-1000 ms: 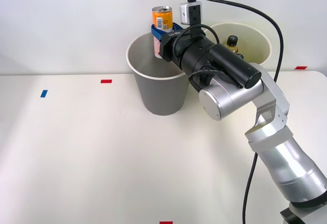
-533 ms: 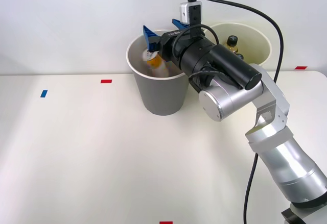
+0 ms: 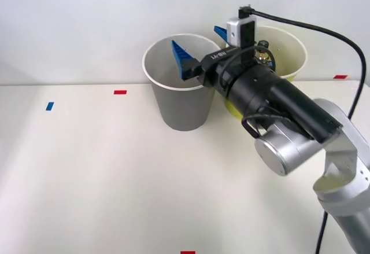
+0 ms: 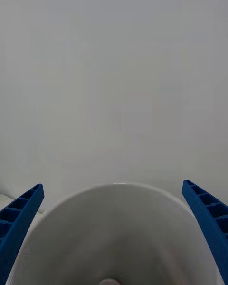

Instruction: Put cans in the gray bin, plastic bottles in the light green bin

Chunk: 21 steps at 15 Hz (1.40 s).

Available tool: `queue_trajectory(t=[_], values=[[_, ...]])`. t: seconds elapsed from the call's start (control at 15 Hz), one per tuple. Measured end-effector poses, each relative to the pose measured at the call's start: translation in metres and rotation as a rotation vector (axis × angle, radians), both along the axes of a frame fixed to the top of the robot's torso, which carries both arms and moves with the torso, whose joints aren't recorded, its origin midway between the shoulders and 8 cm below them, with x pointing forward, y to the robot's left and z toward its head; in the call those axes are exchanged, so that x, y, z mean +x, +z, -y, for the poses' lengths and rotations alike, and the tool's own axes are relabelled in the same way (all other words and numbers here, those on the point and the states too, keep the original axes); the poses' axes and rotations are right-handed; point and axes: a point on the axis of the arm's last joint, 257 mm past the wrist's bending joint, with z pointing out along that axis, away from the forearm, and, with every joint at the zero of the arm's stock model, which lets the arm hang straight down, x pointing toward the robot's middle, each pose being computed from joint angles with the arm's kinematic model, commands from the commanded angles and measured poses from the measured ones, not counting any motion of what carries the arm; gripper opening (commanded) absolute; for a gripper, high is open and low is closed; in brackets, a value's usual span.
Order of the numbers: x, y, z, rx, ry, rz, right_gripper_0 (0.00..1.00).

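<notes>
The gray bin point(image 3: 180, 106) stands at the table's back, white-rimmed and pale inside. My right gripper point(image 3: 201, 47) hovers open over its right rim, with one blue finger point(image 3: 182, 61) above the bin's mouth and the other point(image 3: 221, 32) behind the wrist camera. Nothing is between the fingers. The wrist view looks down into the gray bin point(image 4: 114, 213) between the spread fingers point(image 4: 19, 223). The can is hidden inside the bin. The light green bin point(image 3: 292, 57) stands just right of the gray one, partly behind my arm. A black-capped plastic bottle point(image 3: 263, 52) shows inside it.
The two bins stand close together against a white wall. Small red tape marks point(image 3: 119, 92) and a blue mark point(image 3: 50, 106) lie on the white table point(image 3: 104, 173). A black cable point(image 3: 324, 31) arcs from the wrist camera over the green bin.
One second ago the gripper held the can over the gray bin. It opened, the can dropped into the bin, and the arm has drawn back to the right.
</notes>
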Motion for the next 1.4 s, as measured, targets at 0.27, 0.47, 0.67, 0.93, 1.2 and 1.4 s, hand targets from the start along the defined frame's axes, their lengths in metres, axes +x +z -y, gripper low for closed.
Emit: queue_trajectory(t=[0.27, 0.47, 0.67, 0.93, 1.2, 1.4], values=[[-0.054, -0.022, 0.058, 0.006, -0.061, 0.005, 1.00], [-0.087, -0.043, 0.097, 0.090, -0.083, -0.030, 1.00], [-0.111, -0.075, 0.137, 0.144, -0.144, -0.085, 1.00], [-0.145, -0.127, 0.192, 0.196, -0.296, -0.196, 1.00], [-0.166, -0.157, 0.229, 0.201, -0.418, -0.262, 1.00], [-0.183, -0.174, 0.246, 0.227, -0.512, -0.296, 1.00]])
